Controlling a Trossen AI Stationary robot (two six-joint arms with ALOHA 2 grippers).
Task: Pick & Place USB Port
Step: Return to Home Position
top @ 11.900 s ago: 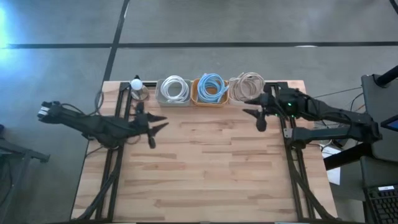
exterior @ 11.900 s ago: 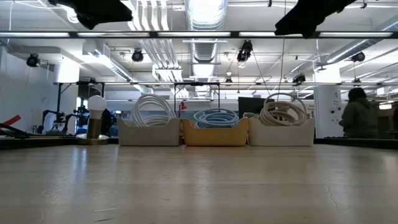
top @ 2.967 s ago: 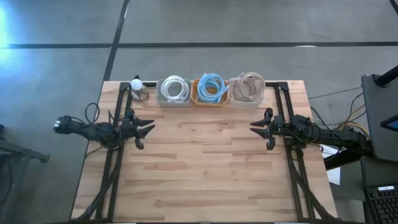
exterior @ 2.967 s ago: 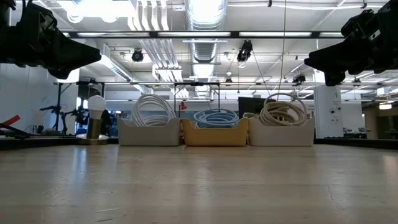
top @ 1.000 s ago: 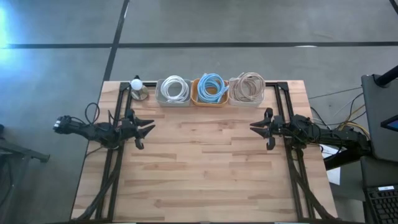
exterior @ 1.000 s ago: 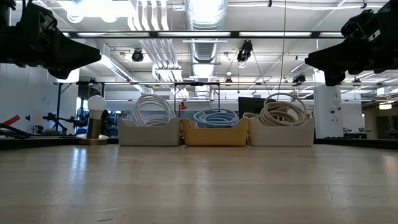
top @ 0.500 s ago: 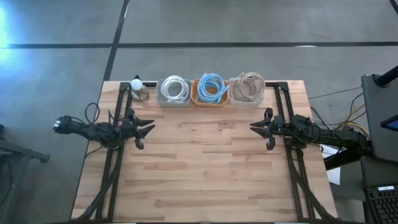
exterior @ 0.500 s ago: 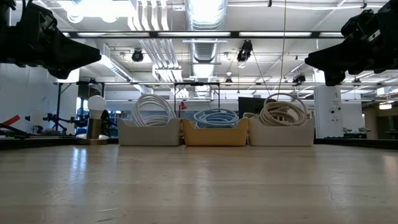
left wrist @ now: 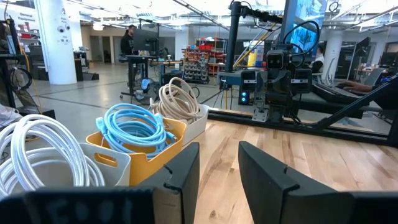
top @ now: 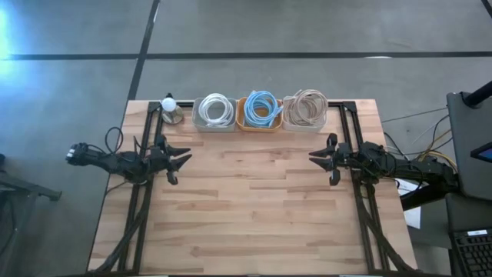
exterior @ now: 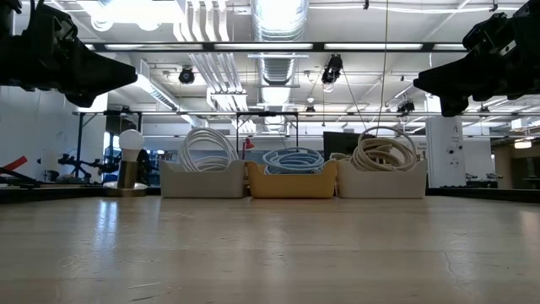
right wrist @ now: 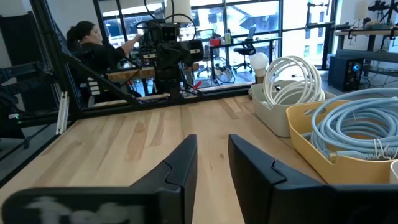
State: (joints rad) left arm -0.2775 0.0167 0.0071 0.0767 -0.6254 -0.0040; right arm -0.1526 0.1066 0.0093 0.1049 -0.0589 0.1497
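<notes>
Three open plastic bins stand side by side along the far edge of the light wooden slat table (top: 254, 208), in the upper middle of the high view. The rightmost is a white rectangular plastic bin (top: 305, 128). It holds the coiled light brown charger cable (top: 297, 108), which lies inside it and rises above the rim in the low view. Close against its left side is an orange-yellow plastic bin (top: 259, 129) holding a coiled light blue cable (top: 254, 104). Next in the row is a second white plastic bin (top: 214, 128) with a coiled white cable (top: 224, 117). Just left of the row, a small white globe bulb on a round metal base (top: 168, 103) stands near the table's upper left corner.

The left gripper (top: 180, 163) hangs over the table's left edge, at the middle left of the high view, pointing toward the centre. Its two dark fingers (left wrist: 183, 177) stand parted by a moderate gap and hold nothing. The right gripper (top: 320, 163) faces it from over the right edge, at the middle right. Its fingers (right wrist: 177, 171) are likewise a moderate gap apart with nothing between them. Both grippers are well apart from the bins. In the low view they show high in the upper corners, above the tabletop.

Beyond the table, in the upper left of the right wrist view, a person (right wrist: 93, 46) sits at a desk.
</notes>
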